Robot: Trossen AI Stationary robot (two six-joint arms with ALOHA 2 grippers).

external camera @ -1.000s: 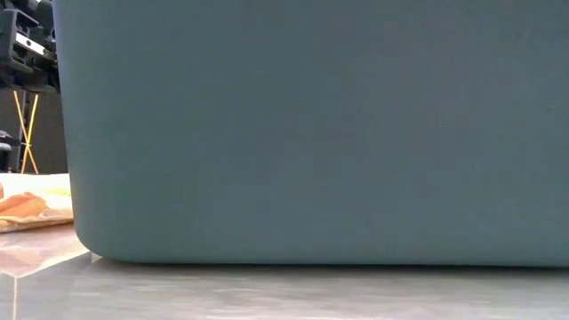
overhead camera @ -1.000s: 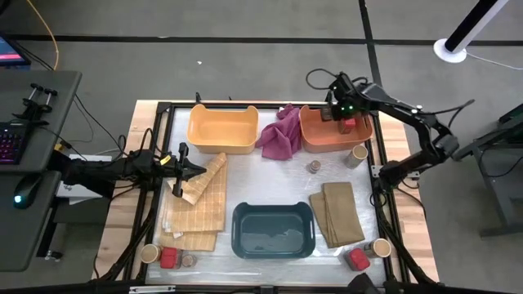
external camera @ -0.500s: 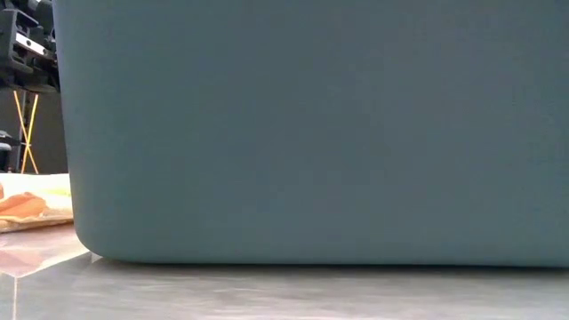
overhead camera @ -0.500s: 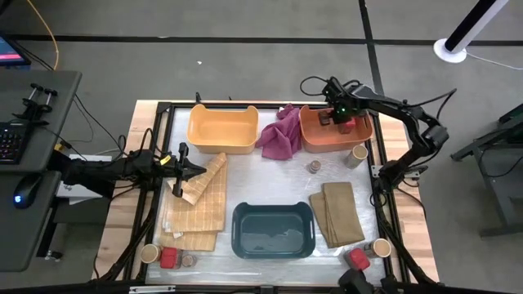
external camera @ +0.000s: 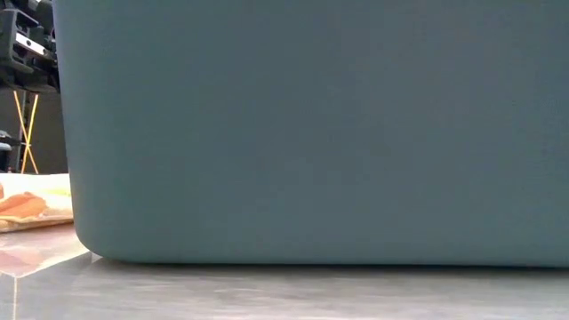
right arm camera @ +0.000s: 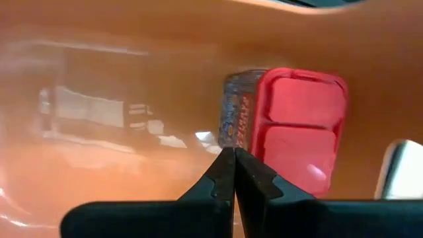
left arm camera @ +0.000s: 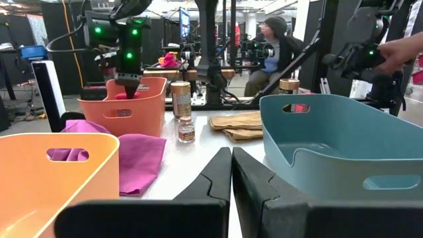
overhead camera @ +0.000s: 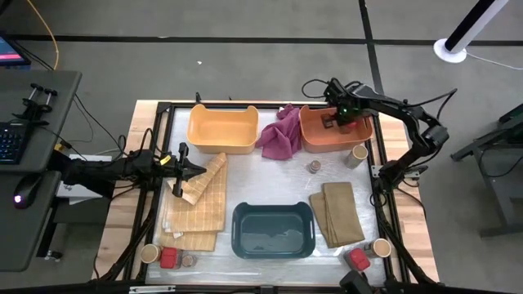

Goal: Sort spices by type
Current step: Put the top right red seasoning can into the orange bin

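My right gripper (overhead camera: 336,122) points down inside the salmon bin (overhead camera: 315,137) at the far right and is shut with nothing between its fingers. A red tin (right arm camera: 285,129) lies on the bin's floor right beside the fingertips. On the table stand a tan cylinder (overhead camera: 357,153) and a small jar (overhead camera: 314,167) near that bin. A cylinder (overhead camera: 149,252), a red tin (overhead camera: 169,258) and a jar (overhead camera: 189,260) sit at the near left. Another red tin (overhead camera: 357,259) and cylinder (overhead camera: 381,247) sit at the near right. My left gripper (overhead camera: 200,170) waits shut at the left. My right gripper's shut fingertips (right arm camera: 225,162) come from above and stand against the red tin's patterned side (right arm camera: 234,122) in the right wrist view. Whether they touch it, I cannot tell. The tin lies on the bin's floor.
A yellow-orange bin (overhead camera: 222,129) stands at the far left, and a magenta cloth (overhead camera: 279,135) lies between the two far bins. A teal bin (overhead camera: 273,230) stands at the near middle and fills the low view. Folded tan cloths (overhead camera: 341,212) (overhead camera: 196,204) lie on either side of it.
My right gripper has sunk a little deeper into the salmon bin and tipped more steeply downward. The red tin stays in the bin.
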